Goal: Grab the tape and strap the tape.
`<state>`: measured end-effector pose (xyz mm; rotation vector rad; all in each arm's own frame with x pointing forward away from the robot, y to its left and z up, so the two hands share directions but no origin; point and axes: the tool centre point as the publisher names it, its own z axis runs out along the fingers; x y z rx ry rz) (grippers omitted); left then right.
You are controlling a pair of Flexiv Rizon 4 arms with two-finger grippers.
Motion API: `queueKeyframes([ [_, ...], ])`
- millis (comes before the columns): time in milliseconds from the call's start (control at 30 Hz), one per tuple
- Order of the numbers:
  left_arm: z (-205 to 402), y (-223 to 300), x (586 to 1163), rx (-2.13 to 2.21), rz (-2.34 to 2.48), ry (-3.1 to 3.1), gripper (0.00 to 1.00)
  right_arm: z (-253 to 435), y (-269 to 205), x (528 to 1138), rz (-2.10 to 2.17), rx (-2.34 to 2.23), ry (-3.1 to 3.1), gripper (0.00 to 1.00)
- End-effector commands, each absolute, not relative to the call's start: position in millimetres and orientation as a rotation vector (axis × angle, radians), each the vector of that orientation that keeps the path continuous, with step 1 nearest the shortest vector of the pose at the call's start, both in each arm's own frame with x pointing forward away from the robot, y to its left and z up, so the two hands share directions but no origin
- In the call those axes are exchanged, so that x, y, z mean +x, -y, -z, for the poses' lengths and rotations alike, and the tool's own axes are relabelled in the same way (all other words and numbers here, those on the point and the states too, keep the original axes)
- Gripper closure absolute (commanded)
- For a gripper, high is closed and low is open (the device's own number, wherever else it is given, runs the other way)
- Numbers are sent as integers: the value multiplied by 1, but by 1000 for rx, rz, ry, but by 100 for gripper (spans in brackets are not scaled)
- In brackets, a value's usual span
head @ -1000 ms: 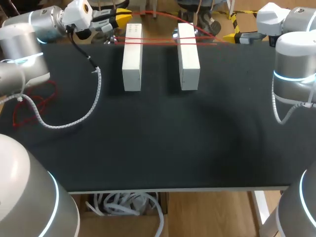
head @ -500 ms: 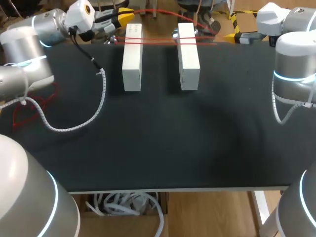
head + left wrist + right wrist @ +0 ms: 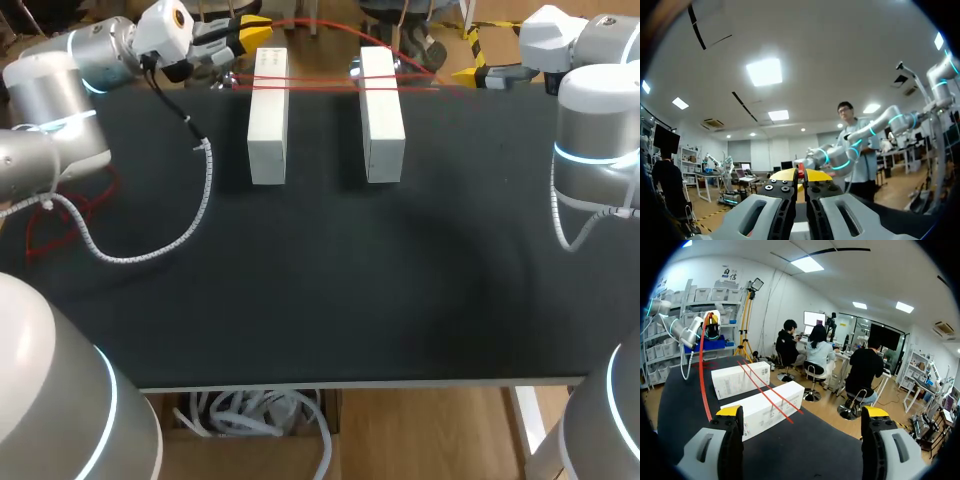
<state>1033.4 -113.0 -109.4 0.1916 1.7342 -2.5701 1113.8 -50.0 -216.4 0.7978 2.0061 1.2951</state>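
Tape first: thin red strap tape point(image 3: 320, 86), at 12 o'clock on the black-topped desk point(image 3: 320, 290), lying in two lines across the far ends of two long white cardboard boxes. Side by side and apart, left white box point(image 3: 267, 115) and right white box point(image 3: 382, 115), long sides pointing toward 12 and 6 o'clock. Beyond the boxes, more of the same tape bowed up in a red arc from the 11 o'clock side over to the 1 o'clock side.

At 11 o'clock, just off the far end of the left white box, left hand point(image 3: 801, 173) clenched on the tape: in the left wrist view, yellow tips nearly together with a sliver of red pinched between.

At 1 o'clock, by the desk's far right corner, right hand point(image 3: 801, 413) released, fingers spread wide. In the right wrist view, both boxes ahead of it, crossed by the two red lines, with the arc rising to the left hand farther on.

Above the desk at 9 o'clock, white spiral-wrapped cable point(image 3: 150, 250) of the left arm, hanging in a loop, well apart from the boxes.
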Motion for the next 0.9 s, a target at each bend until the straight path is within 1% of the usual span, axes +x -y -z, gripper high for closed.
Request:
queueKeyframes([
  [33,111,113,1035,196,2574,-1732,100,207,52,1104,-1303,899,-1894,0],
  [233,111,113,1035,196,2574,-1732,100,195,50,1064,-1319,980,-1829,0],
  [500,111,113,1035,196,2574,-1732,100,191,50,983,-1425,912,-1722,0],
  [667,111,113,1035,196,2574,-1732,100,200,51,938,-1471,1099,-1578,0],
  [900,111,113,1035,196,2574,-1732,100,204,51,918,-1479,1331,-1348,0],
])
